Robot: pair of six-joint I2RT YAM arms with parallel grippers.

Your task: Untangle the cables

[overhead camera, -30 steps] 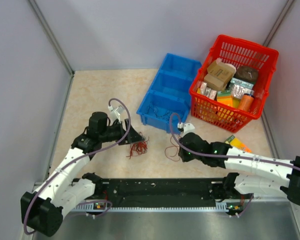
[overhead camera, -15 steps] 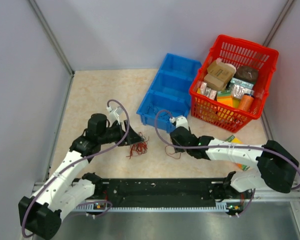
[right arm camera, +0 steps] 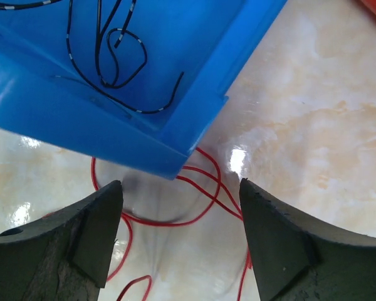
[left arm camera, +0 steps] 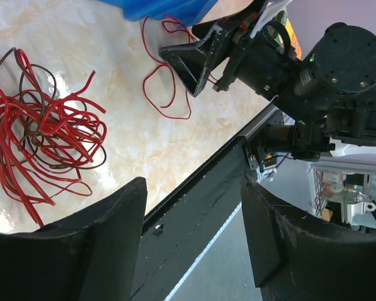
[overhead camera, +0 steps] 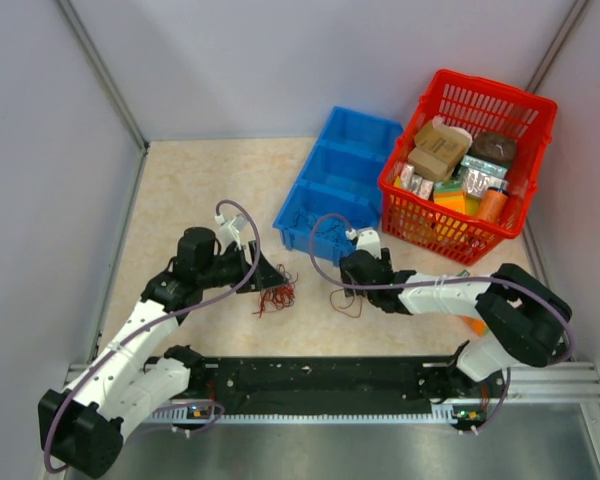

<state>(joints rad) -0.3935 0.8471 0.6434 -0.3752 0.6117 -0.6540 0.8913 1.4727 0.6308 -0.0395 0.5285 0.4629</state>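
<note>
You see thin red and dark cables (left arm camera: 44, 138) bunched in a tangle near the blue bin (right arm camera: 81, 132), with one red cable (overhead camera: 345, 303) loose at its corner. The left gripper (left arm camera: 194, 229) and right gripper (right arm camera: 178, 238) both stand apart, holding nothing.

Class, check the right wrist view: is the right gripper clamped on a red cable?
No, the right gripper stands open above the loose red cable on the table.

A blue bin (right arm camera: 113, 135) fills the upper left, thin black cables (right arm camera: 116, 59) lying inside. Below its corner, red cable loops (right arm camera: 200, 188) lie on the marbled worktop (right arm camera: 313, 125), between the right gripper's (right arm camera: 180, 188) spread jaws.
</note>
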